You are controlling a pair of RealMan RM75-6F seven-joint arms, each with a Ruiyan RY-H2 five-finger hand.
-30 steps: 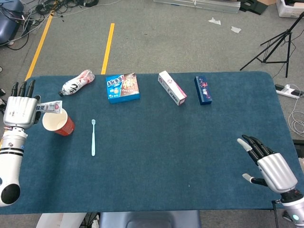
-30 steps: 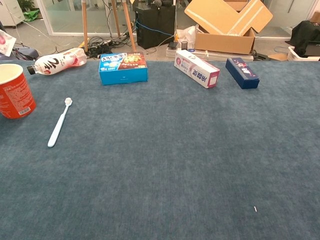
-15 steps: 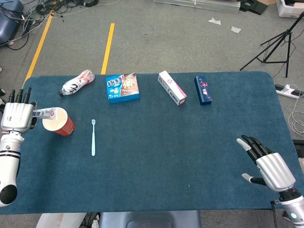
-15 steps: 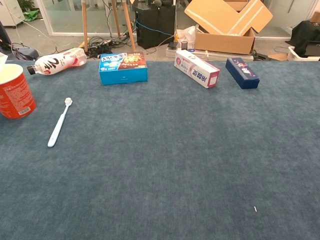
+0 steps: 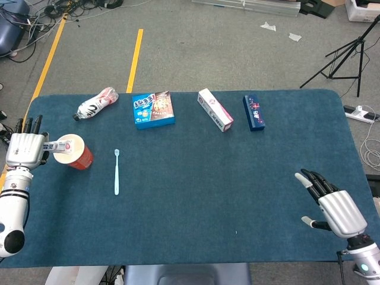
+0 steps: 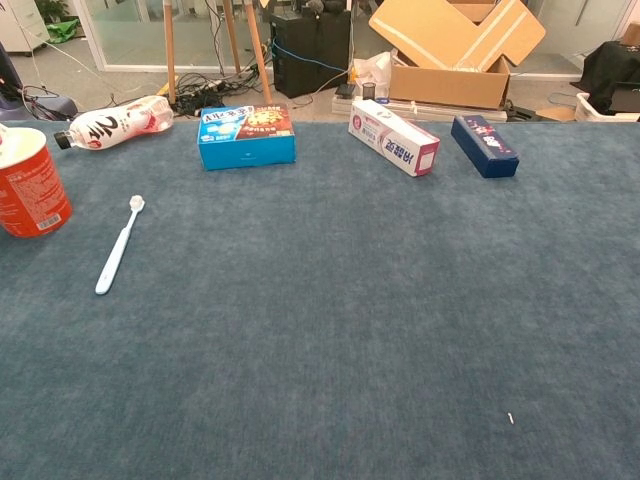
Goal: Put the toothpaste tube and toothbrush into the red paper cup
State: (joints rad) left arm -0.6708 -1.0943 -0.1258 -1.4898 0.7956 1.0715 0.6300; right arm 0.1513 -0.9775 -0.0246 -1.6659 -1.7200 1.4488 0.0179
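Observation:
A red paper cup (image 5: 76,154) (image 6: 30,184) stands near the table's left edge. My left hand (image 5: 25,149) is just left of it and holds a white toothpaste tube (image 5: 59,145), which lies across the cup's mouth. A light blue toothbrush (image 5: 116,172) (image 6: 118,247) lies flat on the cloth to the right of the cup. At the front right corner my right hand (image 5: 332,208) hovers with fingers spread and nothing in it. The chest view shows neither hand.
Along the far side lie a plastic bottle (image 5: 95,103), a blue snack box (image 5: 153,109), a white-pink carton (image 5: 215,110) and a dark blue box (image 5: 254,113). The blue cloth table (image 5: 225,184) ends close to the cup on the left.
My left hand has drawn back toward the near-left and lowered, bringing the toothpaste tube down onto the cup's mouth. The right hand has barely shifted.

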